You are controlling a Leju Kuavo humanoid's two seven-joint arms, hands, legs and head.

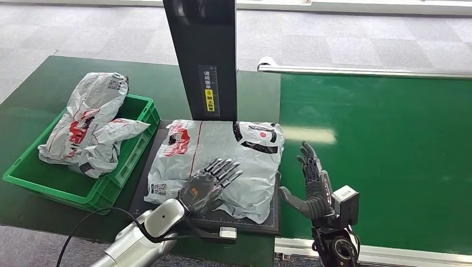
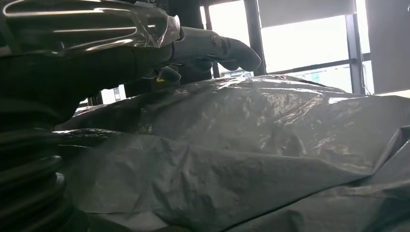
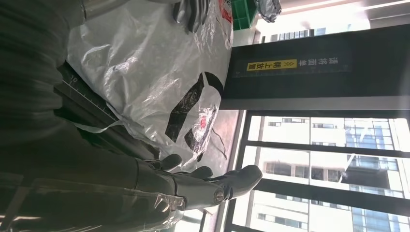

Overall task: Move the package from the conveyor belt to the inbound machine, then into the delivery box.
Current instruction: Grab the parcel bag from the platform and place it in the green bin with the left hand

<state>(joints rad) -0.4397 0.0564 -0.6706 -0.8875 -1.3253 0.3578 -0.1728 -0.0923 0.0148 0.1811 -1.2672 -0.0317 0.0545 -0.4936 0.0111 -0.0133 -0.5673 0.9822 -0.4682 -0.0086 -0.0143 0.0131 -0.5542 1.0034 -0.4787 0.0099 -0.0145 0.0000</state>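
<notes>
Parcel-sorting test cell: green conveyor belt, scanner post, crate of mail bags, carpeted floor.

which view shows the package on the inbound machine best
The head view: the whole package lies flat on the inbound machine, with the left hand resting on it. The left wrist view gives a close grey stretch of wrinkled plastic; the right wrist view shows one end.

The head view is evenly lit and sharp, with a pale glare patch on the belt beside the package. Both wrist views are backlit by blown-out windows; the near hand is dark and blurred.
</notes>
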